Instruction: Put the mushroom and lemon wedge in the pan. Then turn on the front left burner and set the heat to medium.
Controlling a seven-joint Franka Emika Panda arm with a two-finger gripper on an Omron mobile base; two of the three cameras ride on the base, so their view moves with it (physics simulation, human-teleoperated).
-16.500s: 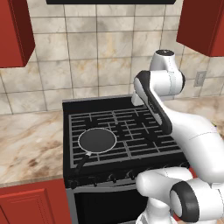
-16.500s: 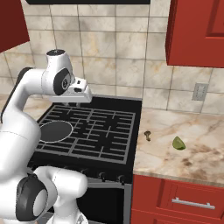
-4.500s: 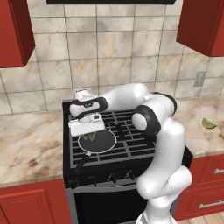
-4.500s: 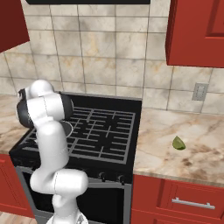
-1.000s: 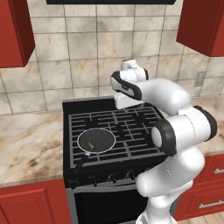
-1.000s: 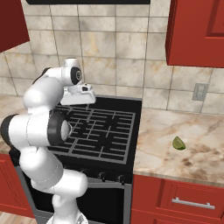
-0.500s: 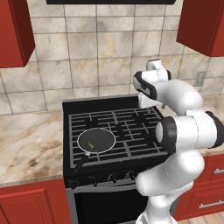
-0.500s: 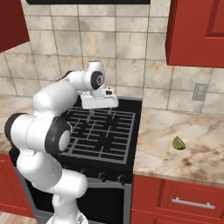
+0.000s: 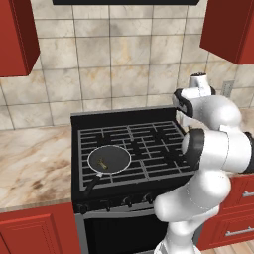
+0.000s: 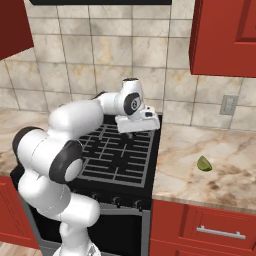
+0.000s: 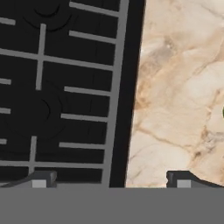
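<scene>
The black pan [image 9: 109, 159] sits on the front left burner, and the small tan mushroom [image 9: 102, 162] lies inside it. The yellow-green lemon wedge [image 10: 203, 163] rests on the marble counter to the right of the stove; a green sliver of it shows at the right edge of the hand view. My gripper [image 10: 136, 132] hangs over the stove's right edge, pointing down, well left of the wedge and a little in front of it. In the hand view the gripper [image 11: 110, 179] is open, with one fingertip [image 11: 41, 178] over the grates, the other over the counter, and nothing between them.
The black stove [image 10: 120, 155] has grates across its top and a row of knobs [image 9: 124, 201] on its front. Marble counter [image 10: 210, 145] runs to its right and another stretch [image 9: 30, 158] to its left. Red cabinets hang above and stand below.
My arm has swung right, from over the back middle of the stove to its right edge. The gripper has closed on the mushroom and opened again. The mushroom has moved from the counter into the pan, and the wedge has not moved.
</scene>
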